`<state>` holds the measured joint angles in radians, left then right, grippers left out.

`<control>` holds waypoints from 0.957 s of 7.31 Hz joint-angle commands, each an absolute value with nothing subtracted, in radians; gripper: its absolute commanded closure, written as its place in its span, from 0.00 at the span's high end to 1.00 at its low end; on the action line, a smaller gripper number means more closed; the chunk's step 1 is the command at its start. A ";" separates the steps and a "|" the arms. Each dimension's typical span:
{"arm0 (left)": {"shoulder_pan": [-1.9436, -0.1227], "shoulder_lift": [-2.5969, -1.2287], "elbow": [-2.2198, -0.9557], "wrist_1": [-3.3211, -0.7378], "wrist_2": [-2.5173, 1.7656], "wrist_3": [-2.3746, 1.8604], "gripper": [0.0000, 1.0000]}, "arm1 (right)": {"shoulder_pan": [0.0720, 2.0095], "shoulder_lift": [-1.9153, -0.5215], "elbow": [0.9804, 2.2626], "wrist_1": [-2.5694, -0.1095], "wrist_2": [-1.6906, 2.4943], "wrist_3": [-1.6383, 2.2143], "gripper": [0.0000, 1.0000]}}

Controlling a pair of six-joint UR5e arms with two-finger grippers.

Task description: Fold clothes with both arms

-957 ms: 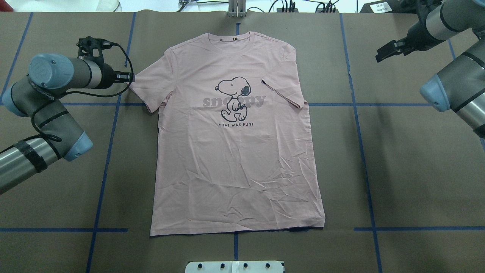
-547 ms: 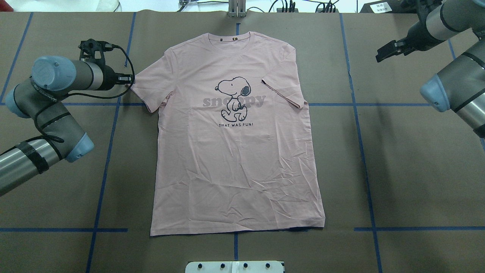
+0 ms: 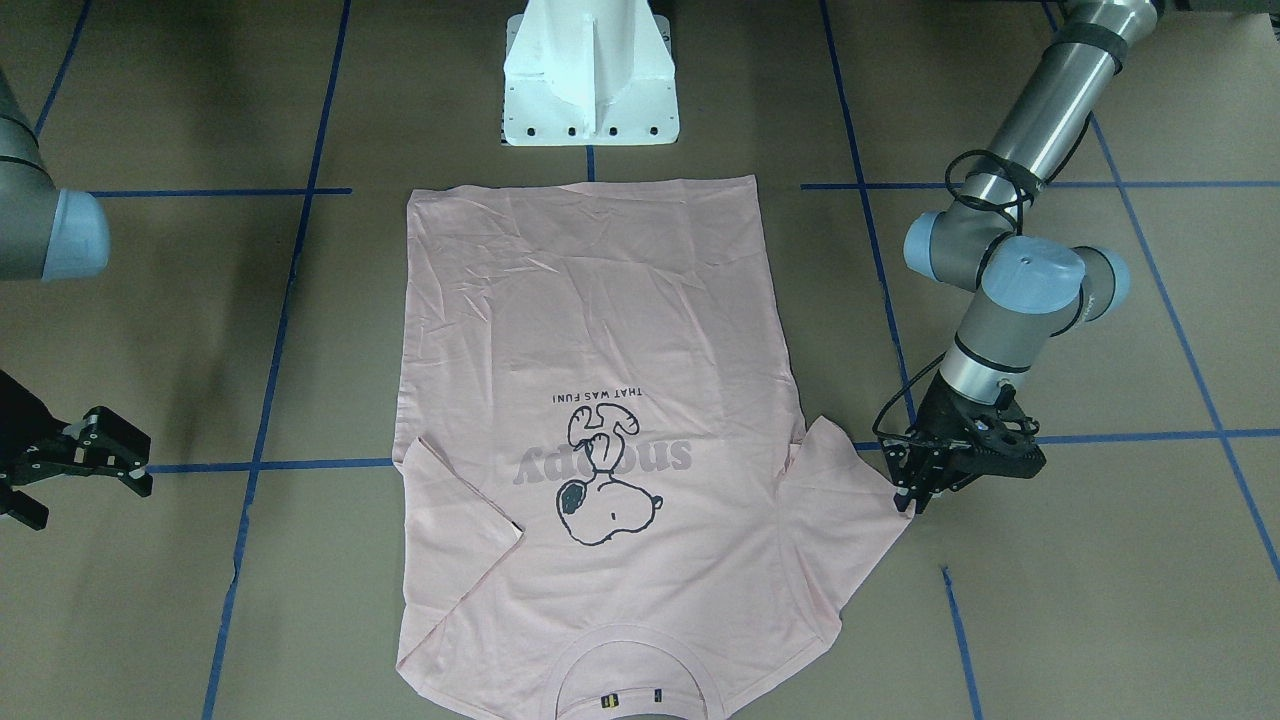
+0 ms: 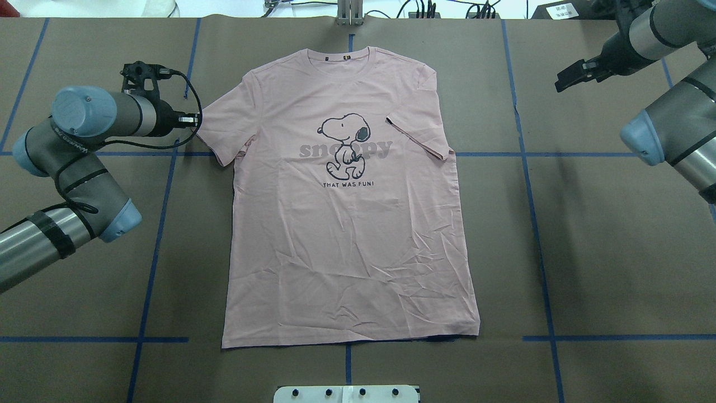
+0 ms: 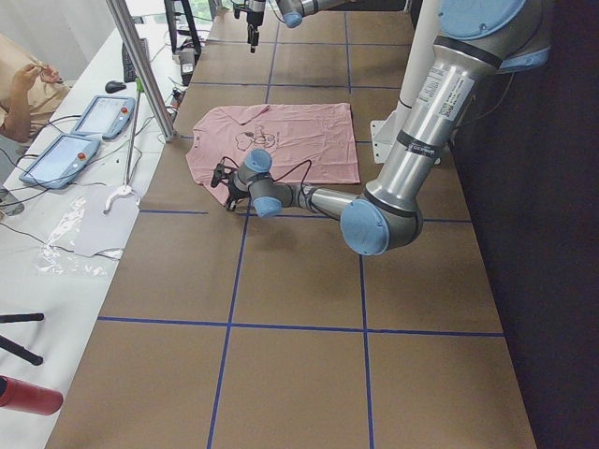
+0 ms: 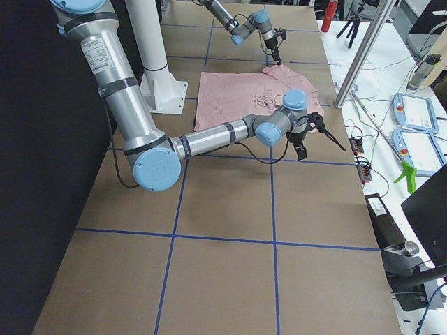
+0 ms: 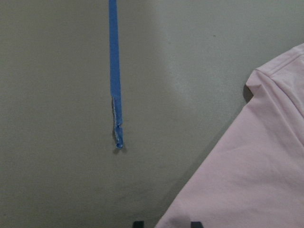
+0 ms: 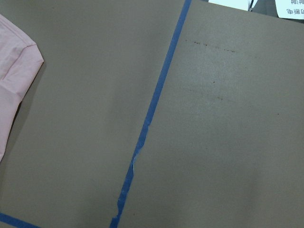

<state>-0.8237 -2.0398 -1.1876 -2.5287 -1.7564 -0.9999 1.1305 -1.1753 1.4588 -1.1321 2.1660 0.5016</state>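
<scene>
Brown paper covers the worktop [image 4: 587, 252]. The pale pink T-shirt [image 4: 347, 240] lies flat on it, print up, its long axis running from the hem near the robot to the collar at the far edge. The left arm [image 4: 72, 168] is nearer: its jaws stand parted at the tip of the left sleeve [image 4: 221, 131], low over the paper. The right arm [image 4: 677, 129] hangs at the far right, jaws parted and empty, well apart from the right sleeve [image 4: 419, 131], which lies folded in over the body.

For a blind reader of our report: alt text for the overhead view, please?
A pink Snoopy T-shirt lies flat, print up, on a brown table. The left tool is at its sleeve edge; the right tool is well clear of it.
</scene>
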 commanded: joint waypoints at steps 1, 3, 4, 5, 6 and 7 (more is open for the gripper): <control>-0.822 -2.042 -1.198 -2.528 -1.758 -0.993 0.00 | 1.131 -1.175 1.459 -1.132 2.166 0.503 1.00; -0.822 -2.074 -1.284 -2.412 -1.761 -0.994 0.00 | 1.131 -1.175 1.459 -1.132 2.166 0.508 1.00; -0.822 -2.121 -1.343 -2.266 -1.758 -1.008 0.00 | 1.131 -1.175 1.459 -1.132 2.166 0.508 1.00; -0.813 -2.173 -1.359 -2.147 -1.753 -1.091 0.00 | 1.131 -1.175 1.456 -1.132 2.164 0.508 1.00; -0.790 -2.239 -1.356 -2.055 -1.723 -1.136 0.00 | 1.129 -1.175 1.453 -1.132 2.164 0.508 1.00; -0.761 -2.296 -1.348 -1.970 -1.707 -1.175 0.00 | 1.131 -1.175 1.451 -1.132 2.164 0.508 1.00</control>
<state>-0.7920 -2.2223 -1.3507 -2.0858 -1.7299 -1.1201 1.1300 -1.1750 1.4538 -1.1321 2.1647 0.5077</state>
